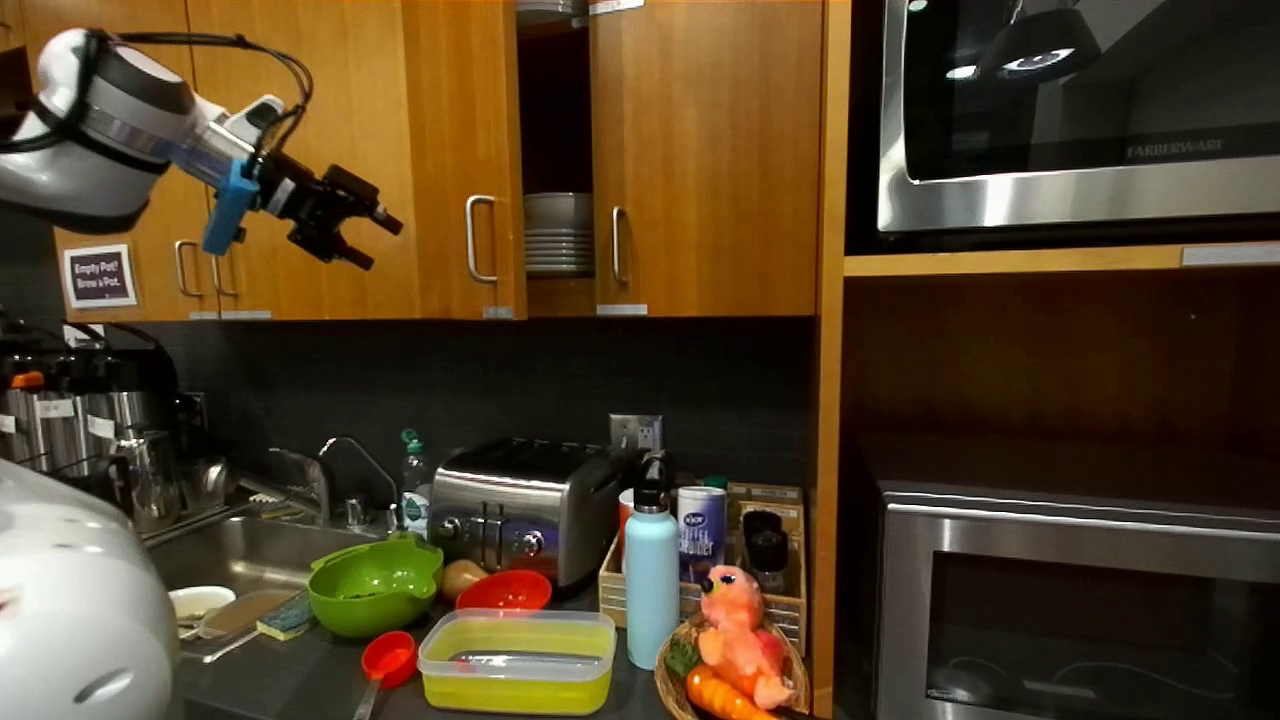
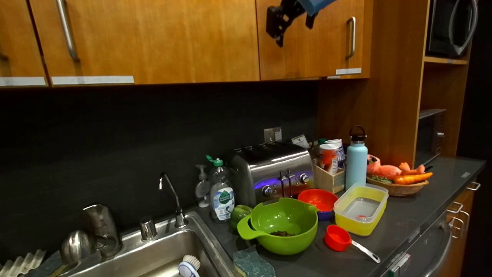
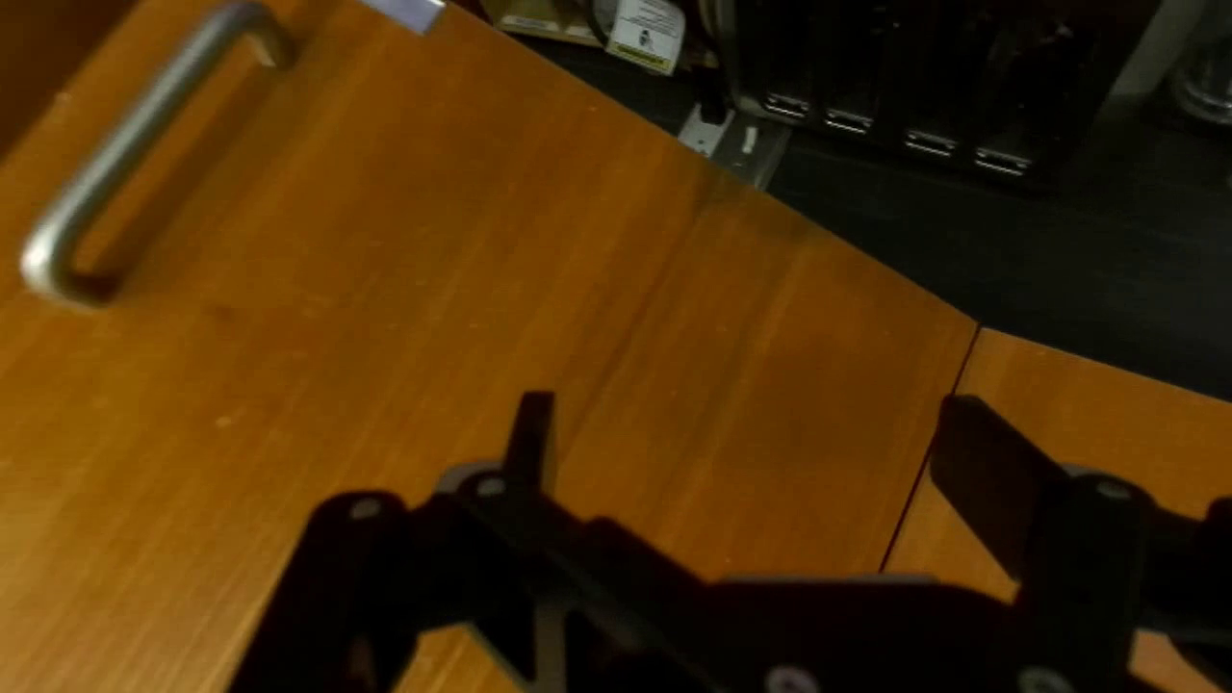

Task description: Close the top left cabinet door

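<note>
In an exterior view, the top left cabinet door stands ajar, spreading left from its bar handle. A dark gap lies just right of that handle, stacked dishes showing inside, so closing isn't done. Left to do, my guess: a push until it sits level with the matching door, farther right of the handle. The hand is left of the handle, jaws parted, gripping nothing. Door top cut off; contact with the wood unclear.

In an exterior view, a label strip sits just below the handle; the hand shows to the handle's left. The door hides its own opening here (no use for judging the angle). A blue mount, up and left of the handle, is cropped.

In the wrist view, the fingers are below and right of the handle, spread wide, only wood behind. A seam runs well right of the handle, probably the hinge side. Whatever lies past the free edge, beyond the handle, is too dark to name.
</note>
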You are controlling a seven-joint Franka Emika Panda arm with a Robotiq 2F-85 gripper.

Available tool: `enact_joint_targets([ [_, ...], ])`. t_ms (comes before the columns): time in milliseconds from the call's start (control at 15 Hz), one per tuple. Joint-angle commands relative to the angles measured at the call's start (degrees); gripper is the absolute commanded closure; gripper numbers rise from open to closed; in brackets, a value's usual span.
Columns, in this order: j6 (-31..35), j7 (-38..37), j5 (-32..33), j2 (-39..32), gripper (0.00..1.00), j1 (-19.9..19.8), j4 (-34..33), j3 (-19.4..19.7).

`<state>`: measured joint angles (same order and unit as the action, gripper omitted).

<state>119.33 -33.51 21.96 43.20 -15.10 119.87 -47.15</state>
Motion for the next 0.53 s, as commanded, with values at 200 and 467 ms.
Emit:
enact_joint_targets([
  [200,-25.99,9.08,9.97,3.83,0.00,-0.40,-14.56,-7.18],
  [467,-30.22,13.38,19.78,3.53,0.00,0.46,-15.67,-8.53],
])
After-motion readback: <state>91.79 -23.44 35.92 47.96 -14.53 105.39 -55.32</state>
